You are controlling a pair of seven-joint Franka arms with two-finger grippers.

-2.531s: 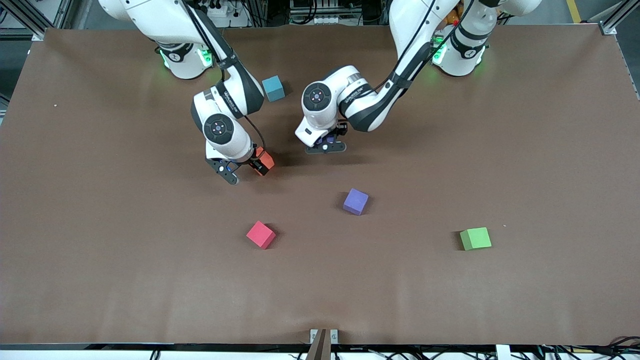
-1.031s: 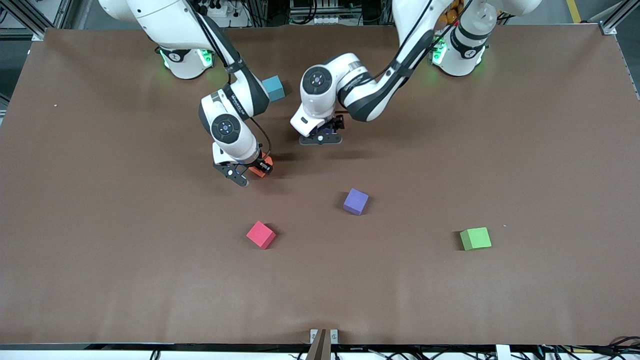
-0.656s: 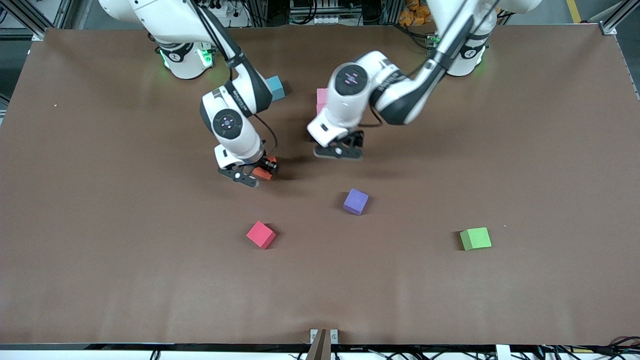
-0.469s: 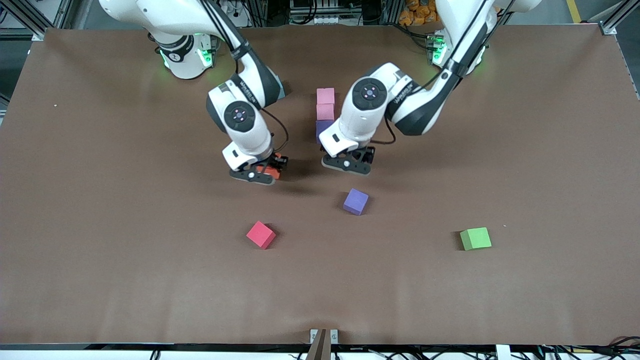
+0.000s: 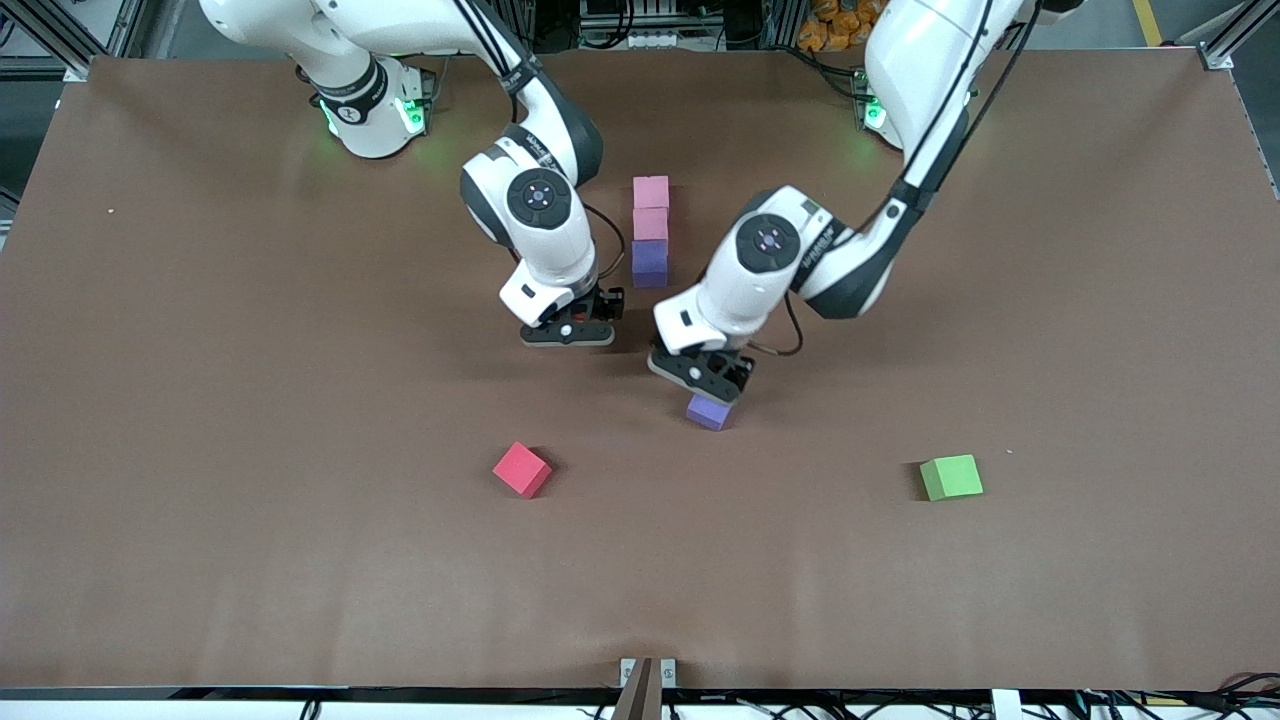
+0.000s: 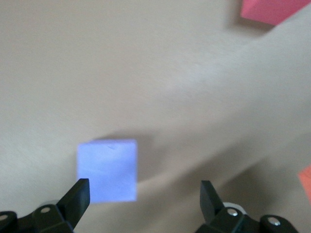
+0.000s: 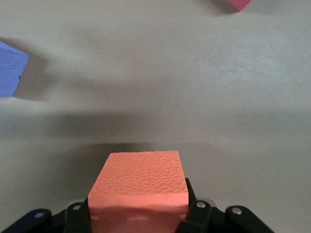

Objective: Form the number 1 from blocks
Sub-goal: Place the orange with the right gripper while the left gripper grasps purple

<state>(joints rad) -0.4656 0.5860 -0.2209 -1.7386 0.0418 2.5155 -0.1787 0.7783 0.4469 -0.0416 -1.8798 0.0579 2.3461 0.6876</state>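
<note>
Right wrist view | orange block (image 7: pixel 138 187) | matte, dimpled foam | jaw-clamped

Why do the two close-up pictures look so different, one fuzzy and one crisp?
Left wrist view: soft all over, the purple block and table smeared. Right wrist view: sharp enough to show the foam grain on the orange block in the right gripper, with a broad dark shadow band across the table above it. Front view: even light, short shadows beside each cube.

Two light pink foam cubes (image 5: pixel 651 207) and a purple foam cube (image 5: pixel 650 263) touch in a straight line. Second purple foam cube (image 5: pixel 708 412) lies apart, nearer the camera. Orange foam cube (image 7: pixel 139 187) (clamped, airborne).
</note>
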